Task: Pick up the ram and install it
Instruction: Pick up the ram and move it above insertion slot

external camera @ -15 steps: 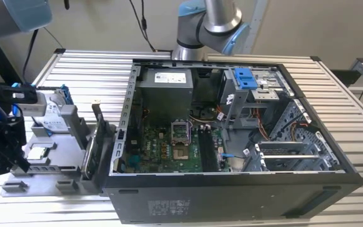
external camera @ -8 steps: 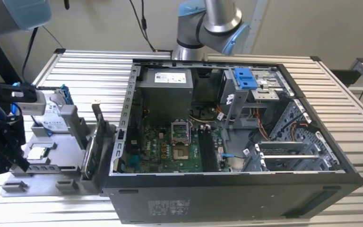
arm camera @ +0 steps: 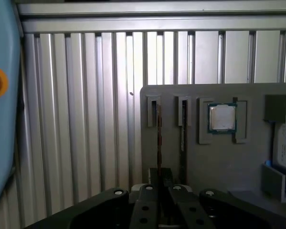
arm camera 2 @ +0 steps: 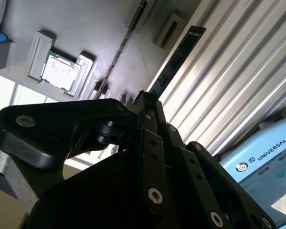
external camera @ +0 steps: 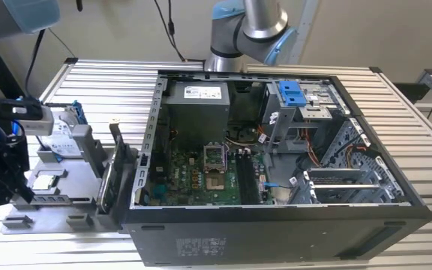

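The ram (arm camera 2: 181,55) is a long dark stick held on edge in my gripper, lifted clear of a slot of the grey fixture tray (arm camera: 219,162). It appears as a thin edge-on strip (arm camera: 158,129) in the first wrist view. My gripper (arm camera 2: 146,98) sits at the near end of this stick with its black fingers drawn narrowly together around it (arm camera: 160,172). In the exterior view the gripper (external camera: 12,180) hangs low over the tray's left end. The open computer case (external camera: 276,225) lies at centre, and its long memory slots (external camera: 244,174) run beside the processor socket.
A second stick (arm camera: 183,138) stands in the neighbouring slot, beside a square processor chip (arm camera: 222,117). A hard drive in a blue frame (external camera: 62,140) and tall upright cards (external camera: 115,169) stand on the tray. A light blue pendant (arm camera 2: 267,167) lies on the slatted table.
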Motion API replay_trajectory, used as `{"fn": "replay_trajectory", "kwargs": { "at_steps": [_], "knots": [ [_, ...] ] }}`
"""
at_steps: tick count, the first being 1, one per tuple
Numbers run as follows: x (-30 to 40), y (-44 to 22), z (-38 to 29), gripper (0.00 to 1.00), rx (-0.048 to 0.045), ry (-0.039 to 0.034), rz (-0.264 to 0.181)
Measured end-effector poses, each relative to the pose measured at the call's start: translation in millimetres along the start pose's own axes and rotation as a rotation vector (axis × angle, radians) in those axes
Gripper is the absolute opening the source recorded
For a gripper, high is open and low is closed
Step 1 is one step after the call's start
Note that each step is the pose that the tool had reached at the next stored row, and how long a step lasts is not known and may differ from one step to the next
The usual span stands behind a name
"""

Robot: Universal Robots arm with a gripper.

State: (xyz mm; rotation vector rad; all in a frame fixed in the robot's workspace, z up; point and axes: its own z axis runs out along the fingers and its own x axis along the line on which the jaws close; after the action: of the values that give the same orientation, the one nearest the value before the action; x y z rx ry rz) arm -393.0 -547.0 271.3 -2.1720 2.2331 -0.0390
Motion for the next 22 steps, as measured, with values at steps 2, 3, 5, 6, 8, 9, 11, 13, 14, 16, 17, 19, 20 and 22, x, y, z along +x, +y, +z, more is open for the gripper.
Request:
{"fn": "replay_trajectory", "kwargs": {
  "at_steps": [2,3,5,6,8,9,11,13,14,16,17,19,20,22],
  "knots": [
    [0.0,0.0,-0.7,0.14,0.0000,0.0001,0.000],
    [0.0,0.0,-1.2,0.14,0.0000,0.0001,0.000],
    [0.0,-0.1,-2.4,0.14,-0.0001,0.0002,0.000],
    [0.0,-0.1,-3.3,0.14,-0.0001,0.0001,0.000],
    [-0.1,-0.2,-5.8,0.14,0.0001,0.0000,0.000],
    [0.0,-0.3,-7.6,0.14,0.0000,0.0001,0.000],
    [-0.1,-0.4,-11.3,0.14,0.0001,0.0000,0.000],
    [-0.1,-0.5,-14.8,0.14,-0.0001,0.0001,0.000],
    [-0.1,-0.5,-16.3,0.14,0.0000,0.0001,0.000],
    [-0.1,-0.6,-18.7,0.14,0.0001,0.0001,0.000],
    [-0.1,-0.7,-19.8,0.14,0.0001,0.0001,0.000],
    [-0.1,-0.7,-21.5,0.14,0.0000,0.0001,0.000],
    [-0.1,-0.8,-22.3,0.14,0.0000,0.0001,0.000],
    [-0.1,-0.8,-23.7,0.14,0.0001,0.0000,0.000]
  ]
}}
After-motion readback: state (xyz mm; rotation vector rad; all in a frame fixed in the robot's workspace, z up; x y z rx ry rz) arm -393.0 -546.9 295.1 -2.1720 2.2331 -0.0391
